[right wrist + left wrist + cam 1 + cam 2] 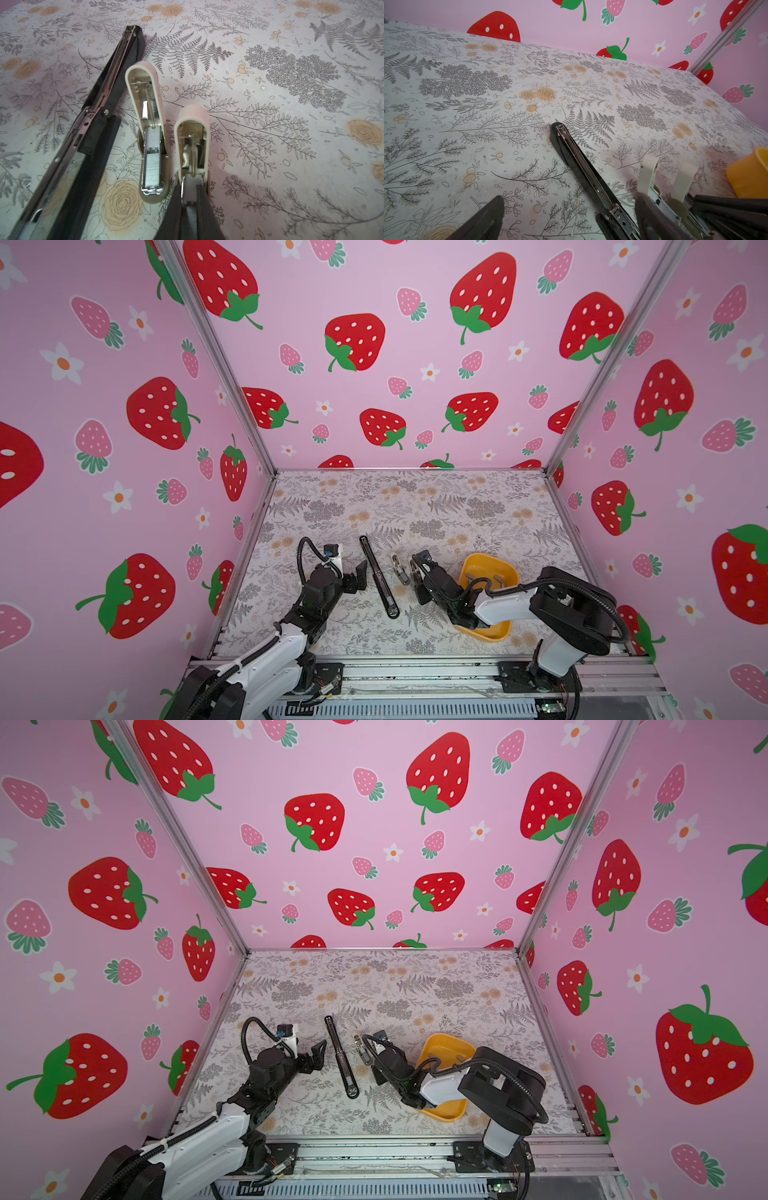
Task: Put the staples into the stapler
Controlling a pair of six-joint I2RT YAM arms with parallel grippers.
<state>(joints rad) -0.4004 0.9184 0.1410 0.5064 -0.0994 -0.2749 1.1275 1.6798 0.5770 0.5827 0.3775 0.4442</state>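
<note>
A long black stapler [378, 576] [99, 116] lies opened flat in the middle of the table. Right of it lie two small beige staplers with their lids swung open. One beige stapler [151, 145] has a row of staples [151, 168] in its channel. My right gripper [189, 190] [413, 572] is over the channel of the other beige stapler [192, 133], shut on a thin grey strip of staples [188, 216]. My left gripper [358, 577] [571, 199] is open just left of the black stapler [583, 166], holding nothing.
A yellow bin [507, 572] [749, 172] with loose grey staple strips [500, 578] stands at the right, partly under my right arm. Pink strawberry walls close in the floral table on three sides. A metal rail runs along the near edge.
</note>
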